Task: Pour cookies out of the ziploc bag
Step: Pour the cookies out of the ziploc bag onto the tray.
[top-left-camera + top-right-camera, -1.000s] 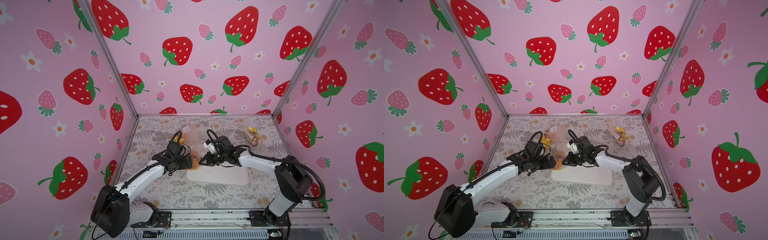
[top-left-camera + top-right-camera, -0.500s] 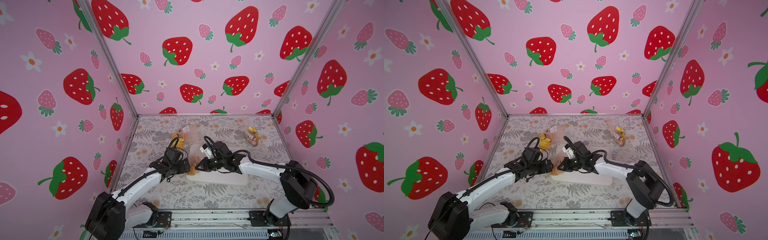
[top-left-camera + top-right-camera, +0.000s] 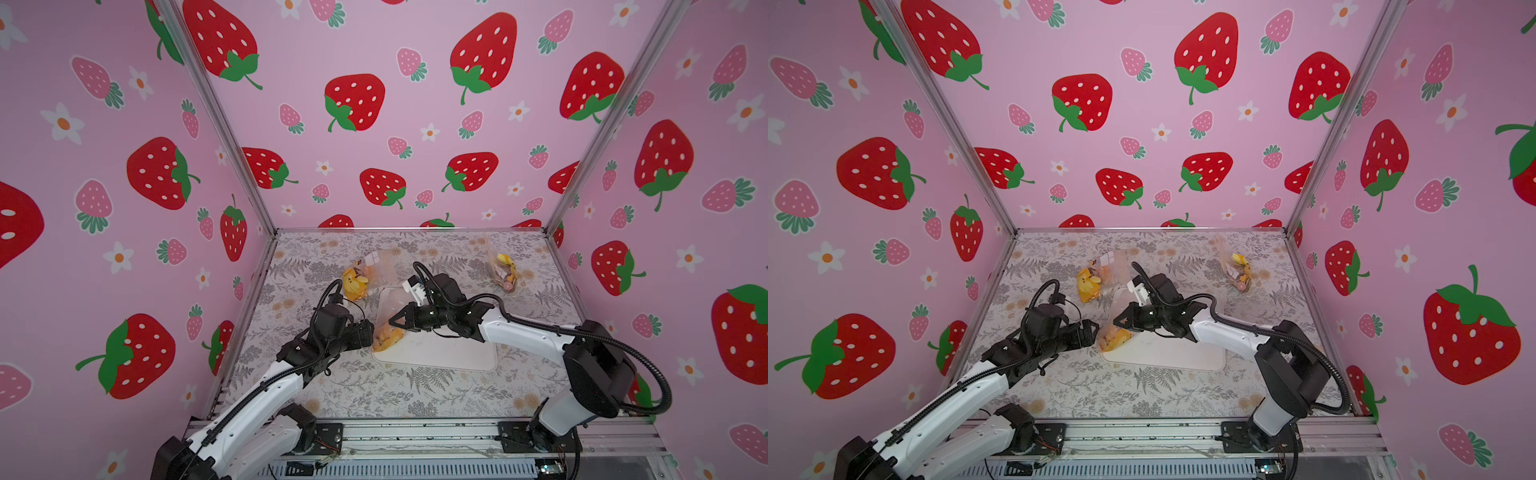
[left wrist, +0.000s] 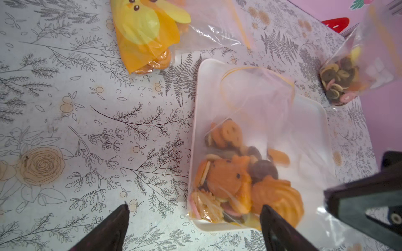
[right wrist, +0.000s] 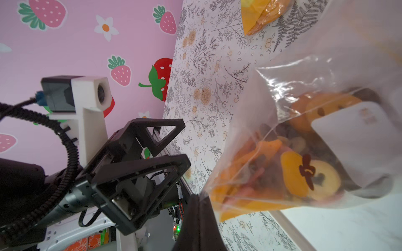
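Partly, the clear plastic ziploc bag (image 4: 256,121) blurs, its film barely visible in both top views. Small round orange, tan and brown cookies (image 4: 228,180) lie inside it, over a corner of the white rectangular tray (image 4: 313,121). The right gripper (image 3: 392,322) pinches the bag's corner; the left gripper (image 3: 1091,332) gapes beside it. Floral tabletop (image 3: 374,395), pink strawberry walls (image 3: 374,145).

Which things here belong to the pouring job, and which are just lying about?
Job: cookie bag, gripped by the shut right pincer; cookies inside it; white tray under it; open left pincer.
Lying about: yellow chick bag; far bag of mixed cookies; flowered table cover.
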### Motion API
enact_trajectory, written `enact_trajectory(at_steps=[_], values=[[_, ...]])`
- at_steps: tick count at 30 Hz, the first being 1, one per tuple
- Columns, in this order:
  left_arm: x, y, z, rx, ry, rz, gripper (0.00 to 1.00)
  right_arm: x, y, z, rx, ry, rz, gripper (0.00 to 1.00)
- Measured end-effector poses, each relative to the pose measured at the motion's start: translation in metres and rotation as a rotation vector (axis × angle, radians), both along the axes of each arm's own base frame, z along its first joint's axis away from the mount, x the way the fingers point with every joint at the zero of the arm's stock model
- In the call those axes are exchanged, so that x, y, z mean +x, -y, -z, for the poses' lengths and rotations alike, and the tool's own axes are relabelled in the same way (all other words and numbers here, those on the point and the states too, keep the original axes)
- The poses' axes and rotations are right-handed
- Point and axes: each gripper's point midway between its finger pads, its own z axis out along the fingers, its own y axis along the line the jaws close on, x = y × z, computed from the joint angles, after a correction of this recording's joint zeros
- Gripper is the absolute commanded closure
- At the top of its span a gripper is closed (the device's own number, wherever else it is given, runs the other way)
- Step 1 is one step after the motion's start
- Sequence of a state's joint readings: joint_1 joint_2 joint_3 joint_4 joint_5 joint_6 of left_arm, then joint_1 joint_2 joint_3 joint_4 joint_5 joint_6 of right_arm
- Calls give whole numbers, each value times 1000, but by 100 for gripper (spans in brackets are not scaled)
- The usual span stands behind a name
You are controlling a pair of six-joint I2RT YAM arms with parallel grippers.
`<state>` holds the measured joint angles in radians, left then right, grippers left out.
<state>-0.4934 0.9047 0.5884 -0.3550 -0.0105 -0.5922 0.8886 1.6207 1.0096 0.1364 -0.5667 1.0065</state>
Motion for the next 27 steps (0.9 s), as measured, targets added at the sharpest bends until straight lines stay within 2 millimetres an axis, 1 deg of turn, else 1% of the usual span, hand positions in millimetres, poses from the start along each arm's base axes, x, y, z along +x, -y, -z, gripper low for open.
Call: enact_trajectory(at_steps=[3, 8, 15, 20, 27], values=[[-2, 7, 2, 0, 2, 47, 5, 9, -1, 9, 5, -30, 17, 100], [-10, 27, 12, 9, -9, 159, 9, 17, -3, 23, 2, -66, 32, 100], [-20, 51, 26, 25, -40, 265, 10, 22, -3, 22, 19, -78, 39, 100], [-21, 56, 38, 54, -55, 281, 7, 25, -2, 20, 31, -79, 41, 100], [-12, 60, 51, 115, -39, 290, 7, 21, 3, 25, 25, -93, 40, 100]])
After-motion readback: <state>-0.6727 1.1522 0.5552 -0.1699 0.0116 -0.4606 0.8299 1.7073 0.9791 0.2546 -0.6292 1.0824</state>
